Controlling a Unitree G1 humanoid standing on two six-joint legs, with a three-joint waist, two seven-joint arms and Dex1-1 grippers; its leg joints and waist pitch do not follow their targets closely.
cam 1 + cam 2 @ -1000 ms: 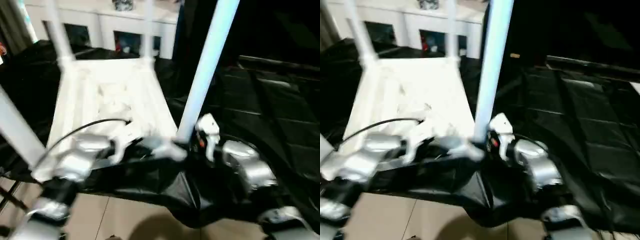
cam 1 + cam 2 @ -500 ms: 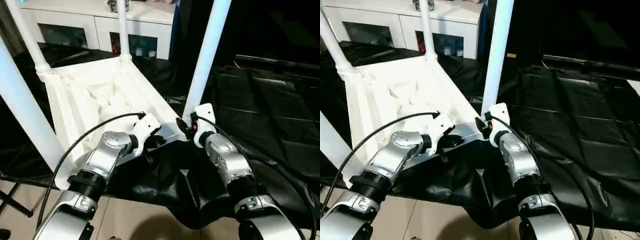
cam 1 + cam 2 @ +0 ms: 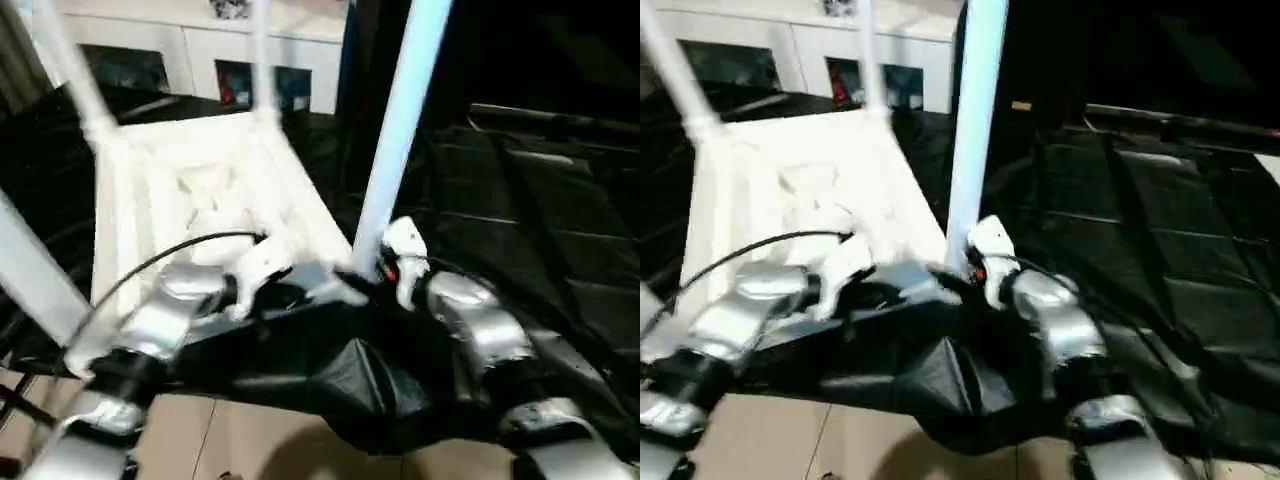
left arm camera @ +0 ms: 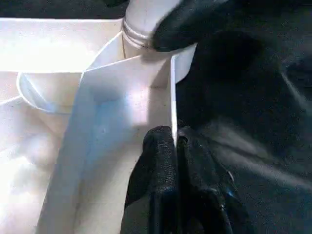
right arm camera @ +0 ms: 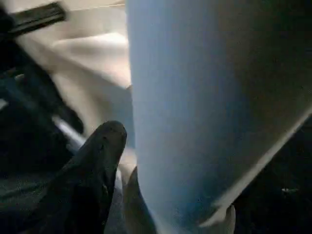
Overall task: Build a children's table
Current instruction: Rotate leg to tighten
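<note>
Left jaws point(image 4: 175, 146) pinching tabletop rim point(image 4: 172, 92), right jaws point(image 3: 375, 268) unclear, beside leg point(image 3: 395, 130)

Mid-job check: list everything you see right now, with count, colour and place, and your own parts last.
White plastic table top: one, white, upside down on the black sheet, ribbed underside up.
Long white tube legs: four, white, standing up from the corner sockets; near right, near left, far left, far right.
Black sheet: one, black, wrinkled, under the table top and spread to the right.
White cabinet with glass doors: one, white, behind the table top.
Tan floor: below the sheet's near edge.
Black cable: one, along the left forearm.
Left gripper: black fingers shut on the table top's thin edge wall near the near-right corner.
Right gripper: at the base of the near-right leg.
</note>
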